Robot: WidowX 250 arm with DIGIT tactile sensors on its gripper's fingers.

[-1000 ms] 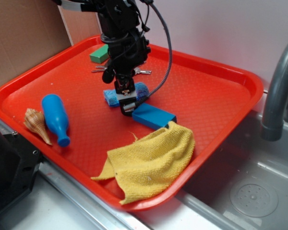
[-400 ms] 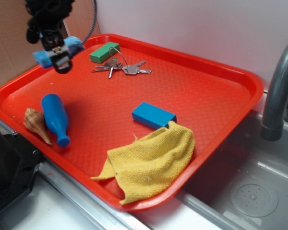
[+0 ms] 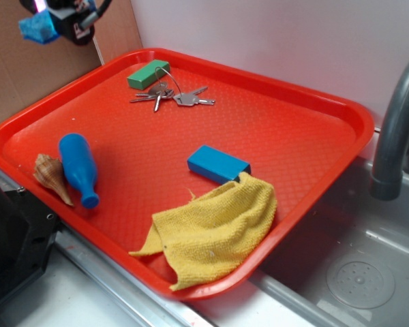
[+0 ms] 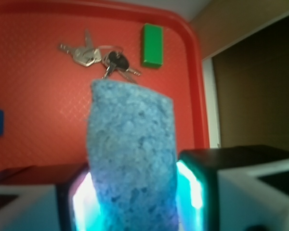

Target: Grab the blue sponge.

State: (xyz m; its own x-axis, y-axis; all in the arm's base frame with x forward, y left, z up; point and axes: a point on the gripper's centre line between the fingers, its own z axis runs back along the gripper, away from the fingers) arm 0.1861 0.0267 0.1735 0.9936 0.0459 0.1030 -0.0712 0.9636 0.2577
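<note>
keys (image 3: 172, 96) beside block (image 3: 148, 74), cloth (image 3: 215, 228) on tray (image 3: 313, 136) front

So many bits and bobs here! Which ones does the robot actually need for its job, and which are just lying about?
Part of the job:
blue sponge
gripper, clamped on it

Just lying about, on the red tray:
blue block
blue bottle toy
seashell
yellow cloth
keys
green block

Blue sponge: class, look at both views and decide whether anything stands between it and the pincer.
Nothing does. The blue sponge sits clamped directly between the two fingers of the pincer, lifted high above the red tray. The keys, green block and blue block lie below on the tray, apart from it.
</note>
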